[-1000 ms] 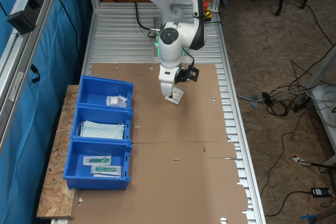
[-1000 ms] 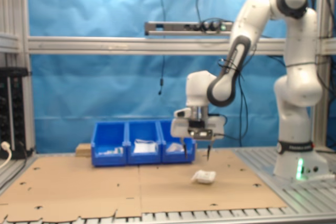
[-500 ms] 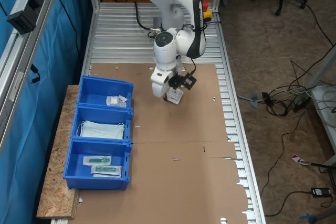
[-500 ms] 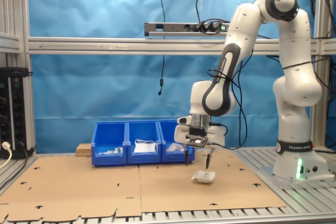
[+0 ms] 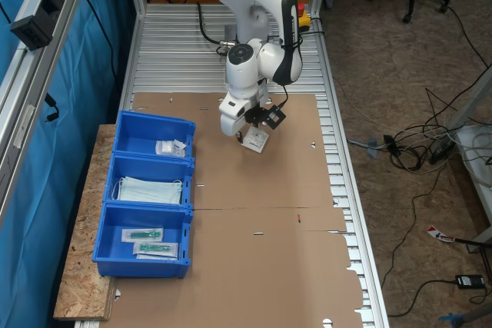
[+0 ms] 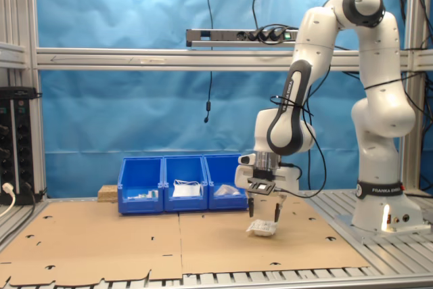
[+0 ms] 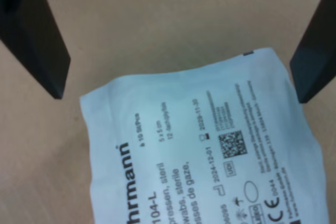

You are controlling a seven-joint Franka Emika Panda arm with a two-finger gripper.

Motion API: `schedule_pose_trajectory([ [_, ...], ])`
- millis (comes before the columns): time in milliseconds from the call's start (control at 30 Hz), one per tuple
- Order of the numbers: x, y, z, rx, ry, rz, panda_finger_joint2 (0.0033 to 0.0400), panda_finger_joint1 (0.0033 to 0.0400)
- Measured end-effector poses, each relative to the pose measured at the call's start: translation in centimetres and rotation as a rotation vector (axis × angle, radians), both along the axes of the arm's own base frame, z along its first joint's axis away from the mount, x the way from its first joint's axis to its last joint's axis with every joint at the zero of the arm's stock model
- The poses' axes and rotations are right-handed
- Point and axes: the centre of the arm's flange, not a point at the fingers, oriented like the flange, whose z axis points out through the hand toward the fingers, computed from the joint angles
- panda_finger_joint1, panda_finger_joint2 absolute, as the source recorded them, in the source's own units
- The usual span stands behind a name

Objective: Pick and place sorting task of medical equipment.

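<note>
Sachet (image 5: 255,140), white, plump and printed, lying loose on the brown cardboard that covers the table (image 5: 261,251), towards the table's robot-base end and well apart from the row of bins. I hold the pincer (image 6: 263,210) just above it, spread open and empty; in the wrist view the two dark fingers (image 7: 34,35) stand either side of the sachet's (image 7: 205,150) upper edge, neither touching it. Whether the fingertips have reached the cardboard I cannot tell from the second exterior view.

Three blue bins (image 5: 146,197) sit in a line along one long edge of the table. The end bin nearest the robot base holds small white packets (image 5: 170,147) that look like the same kind of sachet; the middle bin holds pale blue face masks (image 5: 148,190); the far bin holds long clear packs with green parts (image 5: 146,234).

Progress, as I judge it: the bins already carry sorted goods, and this sachet is the one loose item I can see on the cardboard. The grasp is not yet made. Left to do: descend, close on the sachet, lift, carry it to the bin with the matching white packets, and release. A plump, crinkled packet gives the fingers something to bite on.
</note>
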Motion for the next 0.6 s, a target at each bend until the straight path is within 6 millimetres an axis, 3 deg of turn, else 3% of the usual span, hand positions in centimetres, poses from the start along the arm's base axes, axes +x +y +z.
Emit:
schedule_pose_trajectory([
  [600,-0.1,2.2,-0.1,0.002,-0.005,0.038,0.0400,0.0400],
])
